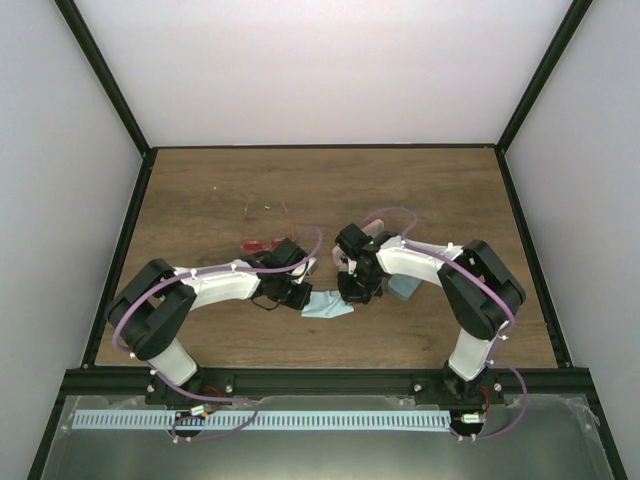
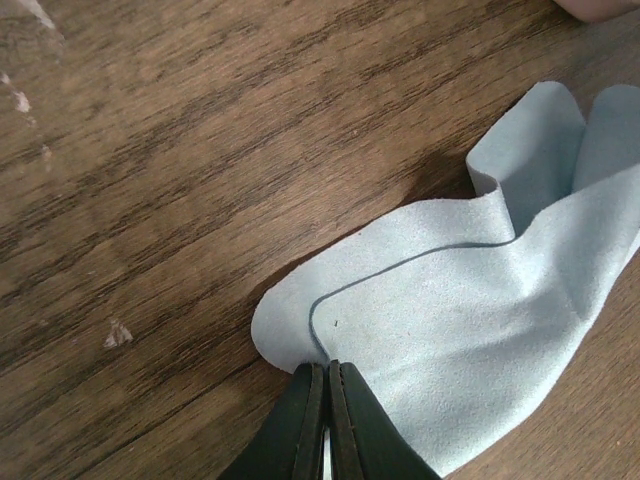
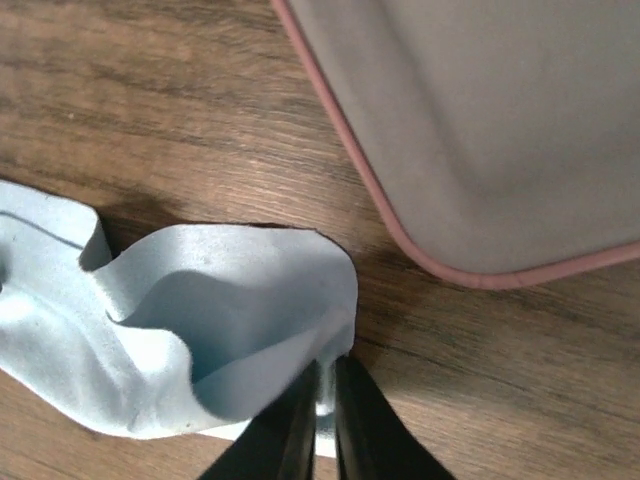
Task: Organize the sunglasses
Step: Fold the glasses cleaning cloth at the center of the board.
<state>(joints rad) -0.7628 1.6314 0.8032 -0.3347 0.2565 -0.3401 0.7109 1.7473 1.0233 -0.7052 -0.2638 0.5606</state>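
Observation:
One pair of red sunglasses (image 1: 258,245) lies on the wooden table (image 1: 440,190) just behind my left arm. Their thin temples reach a little farther back. The sunglasses do not show in the wrist views. My left gripper (image 1: 303,297) (image 2: 327,365) is shut on the left corner of a light blue cloth (image 1: 328,306) (image 2: 470,300). My right gripper (image 1: 352,293) (image 3: 327,365) is shut on the right corner of the same cloth (image 3: 200,310). The cloth sags in folds between them, low over the table.
A pink-rimmed case (image 3: 480,120) lies close behind my right gripper, and its edge shows in the left wrist view (image 2: 610,8). A second light blue cloth (image 1: 404,287) lies under my right forearm. Black frame posts (image 1: 125,230) border the table.

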